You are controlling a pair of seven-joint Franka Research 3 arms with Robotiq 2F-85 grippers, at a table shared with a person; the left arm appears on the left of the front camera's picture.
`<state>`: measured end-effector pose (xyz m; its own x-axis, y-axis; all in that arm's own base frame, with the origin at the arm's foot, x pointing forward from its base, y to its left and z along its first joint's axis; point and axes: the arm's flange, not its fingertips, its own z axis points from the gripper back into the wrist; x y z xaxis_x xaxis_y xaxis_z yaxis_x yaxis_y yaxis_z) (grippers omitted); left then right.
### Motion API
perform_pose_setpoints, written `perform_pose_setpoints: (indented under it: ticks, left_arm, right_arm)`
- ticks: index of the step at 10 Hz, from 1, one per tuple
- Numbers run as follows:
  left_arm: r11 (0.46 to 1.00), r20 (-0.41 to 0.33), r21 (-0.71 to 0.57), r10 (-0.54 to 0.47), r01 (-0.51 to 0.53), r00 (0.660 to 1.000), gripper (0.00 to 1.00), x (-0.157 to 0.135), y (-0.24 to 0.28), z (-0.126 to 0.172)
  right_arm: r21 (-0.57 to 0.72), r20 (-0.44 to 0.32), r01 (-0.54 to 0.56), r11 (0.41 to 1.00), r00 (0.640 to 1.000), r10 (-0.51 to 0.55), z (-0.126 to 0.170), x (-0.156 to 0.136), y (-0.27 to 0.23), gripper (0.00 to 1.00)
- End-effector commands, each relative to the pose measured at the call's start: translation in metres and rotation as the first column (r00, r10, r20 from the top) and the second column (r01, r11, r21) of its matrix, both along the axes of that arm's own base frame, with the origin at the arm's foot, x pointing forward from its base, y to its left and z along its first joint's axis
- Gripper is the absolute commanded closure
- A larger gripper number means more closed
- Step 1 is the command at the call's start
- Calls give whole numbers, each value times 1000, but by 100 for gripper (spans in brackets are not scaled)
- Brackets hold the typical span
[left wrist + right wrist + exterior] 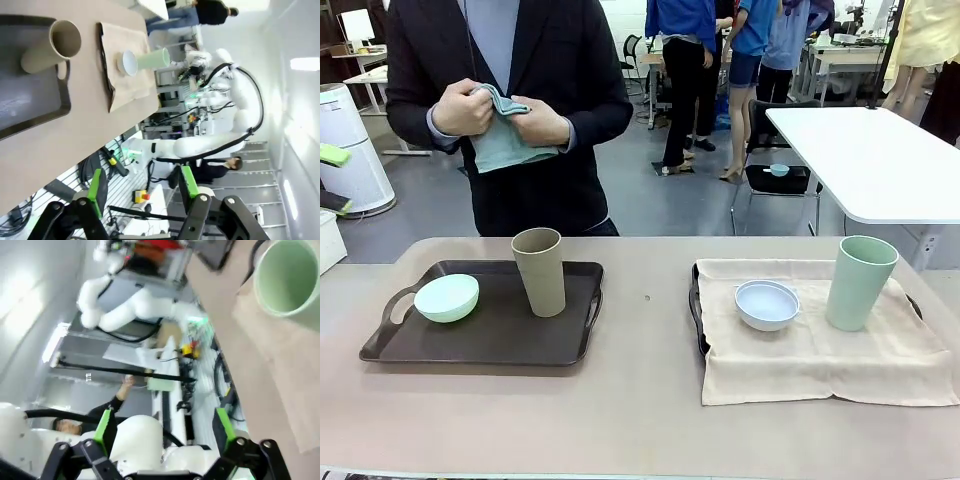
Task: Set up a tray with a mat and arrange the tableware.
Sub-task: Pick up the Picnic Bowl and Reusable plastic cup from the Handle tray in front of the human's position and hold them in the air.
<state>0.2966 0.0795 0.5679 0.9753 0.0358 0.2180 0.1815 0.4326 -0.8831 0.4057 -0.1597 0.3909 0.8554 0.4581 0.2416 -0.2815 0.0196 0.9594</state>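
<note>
A light brown table has two trays on it. On the robot's left sits a dark brown plastic tray with handles. Inside it, a pale mint green round bowl sits near the left handle. A tall tan cup stands up straight to the right of the bowl, near it but not touching it. On the robot's right is a black tray with a beige cloth mat spread over it, so just a bit of its dark edge peeks out. A white-grey round bowl sits on the mat, on its left part. A tall pale green cup stands up straight on the mat to the right of that bowl, close by but apart from it. A person in a dark jacket stands at the far side of the table. The person holds a grey-green cloth up at the chest with one hand and the other hand. The left claw is up off the table, and its two fingers are spread apart with nothing between them. The right claw is up off the table too, and its fingers are spread wide and hold nothing.
</note>
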Motion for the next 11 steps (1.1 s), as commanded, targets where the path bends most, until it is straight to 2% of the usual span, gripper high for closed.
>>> perform_pose_setpoints:
  ticks: [1,2,3,4,5,6,7,8,9,10,11]
  left_arm:
    - [994,14,-83,-68,68,998,25,26,37,0]
    - [995,3,-42,-87,87,996,25,24,42,2]
    - [999,-8,-38,-16,16,1000,25,9,21,-5]
    - [999,-8,-38,-16,16,1000,25,9,21,-5]
    - [999,-8,-38,-16,16,1000,25,9,21,-5]
    - [999,-8,-38,-16,16,1000,25,9,21,-5]
    - [999,-8,-38,-16,16,1000,25,9,21,-5]
    - [999,-8,-38,-16,16,1000,25,9,21,-5]
    - [999,-8,-38,-16,16,1000,25,9,21,-5]
    - [999,-8,-38,-16,16,1000,25,9,21,-5]
    - [999,-17,-13,-34,34,999,25,11,23,-5]
  right_arm:
    - [153,-120,95,984,990,-77,68,-40,-89,0]
    - [155,-124,191,969,977,-173,65,-68,-91,0]
    - [84,-64,330,940,944,-325,64,-85,-97,0]
    - [99,-101,72,992,993,-62,-39,-46,-1,0]
    - [99,-101,72,992,993,-62,-39,-46,-1,0]
    - [98,-93,206,974,976,-197,-27,-79,-39,0]
    - [141,-242,518,844,844,-478,-14,-59,-51,0]
    - [157,-287,676,720,729,-622,-4,-56,-57,0]
    - [191,-278,763,618,646,-711,2,-59,-63,0]
    - [227,-268,796,562,606,-749,2,-67,-66,0]
    - [255,-255,789,559,612,-749,1,-72,-62,0]
